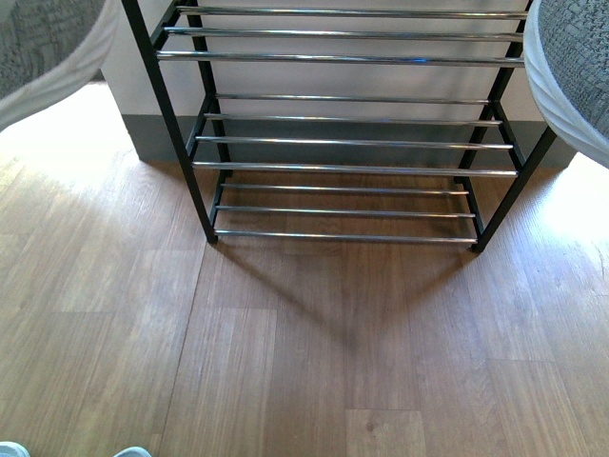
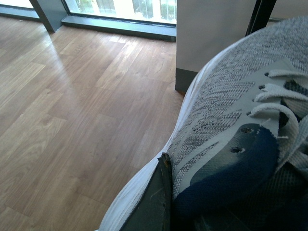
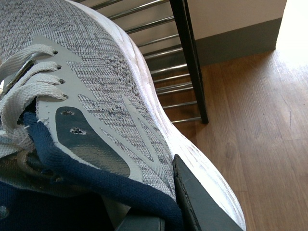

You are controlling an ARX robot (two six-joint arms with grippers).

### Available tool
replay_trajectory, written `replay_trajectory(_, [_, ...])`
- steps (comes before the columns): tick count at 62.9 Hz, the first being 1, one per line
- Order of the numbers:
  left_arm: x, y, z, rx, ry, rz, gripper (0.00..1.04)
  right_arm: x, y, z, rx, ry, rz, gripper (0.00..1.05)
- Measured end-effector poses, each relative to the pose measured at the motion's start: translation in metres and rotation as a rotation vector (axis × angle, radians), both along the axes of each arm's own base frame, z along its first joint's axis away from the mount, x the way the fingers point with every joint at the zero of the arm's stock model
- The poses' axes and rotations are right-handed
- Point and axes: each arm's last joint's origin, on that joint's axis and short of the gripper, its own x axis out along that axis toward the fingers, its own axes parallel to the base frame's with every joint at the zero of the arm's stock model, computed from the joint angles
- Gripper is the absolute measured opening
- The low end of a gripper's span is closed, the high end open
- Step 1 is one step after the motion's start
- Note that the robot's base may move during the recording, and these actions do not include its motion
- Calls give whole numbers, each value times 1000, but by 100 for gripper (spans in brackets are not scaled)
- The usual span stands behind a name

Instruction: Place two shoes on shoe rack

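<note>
Left sneaker (image 1: 43, 48) hangs raised left of the shoe rack (image 1: 354, 169), its side wall pinched by the left gripper (image 2: 177, 202); right sneaker (image 1: 571, 67) hangs right of the rack, pinched likewise by the right gripper (image 3: 161, 202).

open floor (image 1: 314, 362) before shoe rack (image 1: 352, 168)

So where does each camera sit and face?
Front: on the body, facing forward and down at the rack; no arm, only left sneaker and right sneaker.
Left wrist: on the left arm, looking along the left sneaker; an end effector finger shows.
Right wrist: likewise, right sneaker, finger, rack behind.
Shared: sneakers; front and right wrist, the rack.
</note>
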Motion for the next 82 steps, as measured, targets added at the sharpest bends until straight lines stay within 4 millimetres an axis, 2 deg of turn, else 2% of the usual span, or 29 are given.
replay_trajectory(82, [0, 0, 0, 2, 0, 1, 2, 0, 0, 0, 0, 0, 0, 1])
